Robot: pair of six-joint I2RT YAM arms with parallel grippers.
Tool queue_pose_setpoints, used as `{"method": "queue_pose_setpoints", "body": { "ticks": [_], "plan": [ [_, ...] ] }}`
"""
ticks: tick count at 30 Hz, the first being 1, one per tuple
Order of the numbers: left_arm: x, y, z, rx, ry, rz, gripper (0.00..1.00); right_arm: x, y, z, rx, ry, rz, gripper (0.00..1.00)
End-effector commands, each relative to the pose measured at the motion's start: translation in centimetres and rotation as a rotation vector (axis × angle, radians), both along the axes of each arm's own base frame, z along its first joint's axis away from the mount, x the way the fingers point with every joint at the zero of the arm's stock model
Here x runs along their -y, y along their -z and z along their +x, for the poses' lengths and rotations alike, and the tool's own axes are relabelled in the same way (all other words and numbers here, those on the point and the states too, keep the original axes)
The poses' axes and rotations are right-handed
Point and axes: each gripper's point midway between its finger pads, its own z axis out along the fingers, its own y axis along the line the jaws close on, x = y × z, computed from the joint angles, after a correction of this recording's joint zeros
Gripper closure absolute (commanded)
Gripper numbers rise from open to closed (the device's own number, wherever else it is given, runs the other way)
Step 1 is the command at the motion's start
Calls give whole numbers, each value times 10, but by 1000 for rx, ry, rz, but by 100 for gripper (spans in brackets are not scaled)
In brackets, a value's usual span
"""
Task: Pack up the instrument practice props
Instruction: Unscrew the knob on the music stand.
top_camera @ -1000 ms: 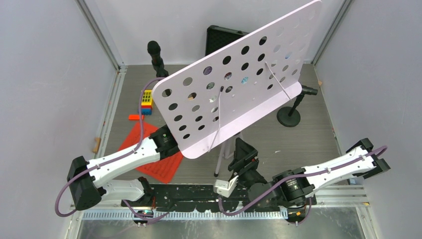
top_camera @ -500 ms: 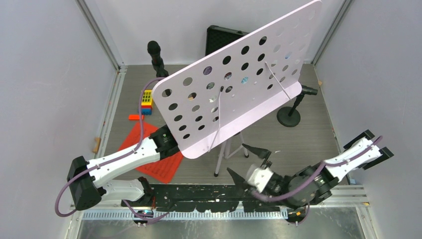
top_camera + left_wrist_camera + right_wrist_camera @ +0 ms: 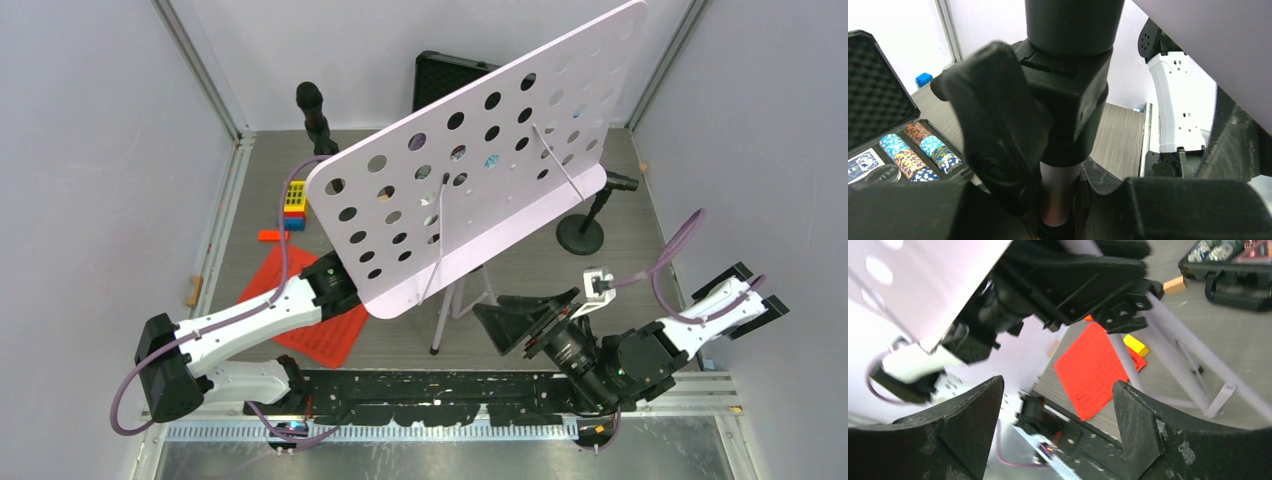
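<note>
While clamped at its post, rack (image 3: 480, 225): white, hole-punched, tilted, low edge over the left arm's wrist.
post (image 3: 1060, 185): silver, upright, running down between the left jaws; black collar (image 3: 1068, 100) just above them.
left gripper (image 3: 1060, 212): clenched on the post, tucked under the rack's low corner, fingertips hidden in the top view.
legs (image 3: 447, 305): silver tripod under the rack, one foot on the table (image 3: 600, 290); ahead of the right jaws, near but not touching.
right gripper (image 3: 520, 318): released, jaws spread wide, nothing between them; pointed toward the legs.
pages (image 3: 320, 325): red, flat on the table, beneath the left arm just short of its jaws; also seen (image 3: 1090, 370) well ahead through the gap of the right jaws.
rear mic (image 3: 312, 105): black, upright, well beyond the left jaws, past the rack's left corner.
side mic (image 3: 620, 182): black, on a pole with round base (image 3: 580, 235), well beyond the right jaws, at the rack's right end.
case (image 3: 923, 155): black, open, chips in rows, off to the left of the left jaws.
blocks (image 3: 294, 205): yellow and blue, beyond the left jaws, near the pages' far corner.
</note>
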Motion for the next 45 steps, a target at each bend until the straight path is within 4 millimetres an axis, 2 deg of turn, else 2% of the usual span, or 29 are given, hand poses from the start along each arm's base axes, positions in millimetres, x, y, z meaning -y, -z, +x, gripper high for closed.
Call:
{"method": "queue_pose_setpoints", "body": {
  "ticks": [1,3,4,5,8,12,14,15,16,17,21,22,23,25,26,27,28,29,31,32,33,40,45],
  "plan": [
    [0,10,1,-119,-11,-2,100,38,1,31,-346,245,437,15],
    [1,9,0,-119,-4,-3,100,47,15,37,-411,279,557,16],
    [2,9,0,-121,0,-2,100,55,13,42,-466,289,652,16],
    [2,9,-1,-120,2,-3,100,57,20,43,-475,298,676,17],
    [3,9,-1,-123,5,-2,100,68,24,50,-530,312,786,18],
    [5,12,0,-128,7,-1,100,69,25,52,-505,351,795,21],
    [5,13,0,-131,8,-1,100,68,22,53,-473,369,801,21],
    [6,14,0,-133,10,-1,100,70,14,54,-489,372,858,22],
    [6,14,-1,-134,12,-1,100,68,18,54,-435,381,807,22],
    [6,14,-1,-135,12,1,100,69,13,55,-435,385,825,23],
    [5,14,-1,-135,11,0,100,58,14,59,-401,406,762,23],
    [5,13,-1,-134,11,-2,100,59,15,65,-393,434,759,24],
    [4,13,-1,-134,9,-2,100,51,19,65,-418,411,740,24],
    [3,13,-2,-134,7,0,100,47,26,79,-440,444,738,24],
    [2,13,-2,-133,6,-1,100,38,35,79,-468,412,715,24],
    [2,13,-2,-133,6,-1,100,39,28,87,-475,420,771,25],
    [1,13,-2,-133,4,-2,100,29,38,86,-490,380,752,27],
    [1,13,-2,-133,3,-3,100,30,28,92,-488,376,810,29],
    [1,13,-3,-134,6,-3,100,24,28,94,-495,349,811,31],
    [1,11,-3,-132,7,-5,100,21,23,93,-504,331,814,31],
    [1,11,-3,-133,6,-5,100,19,27,94,-501,336,781,31],
    [1,9,-3,-129,6,-8,100,1,19,87,-524,254,802,33],
    [1,8,-2,-129,5,-11,100,-3,24,87,-537,253,797,39]
  ]
}}
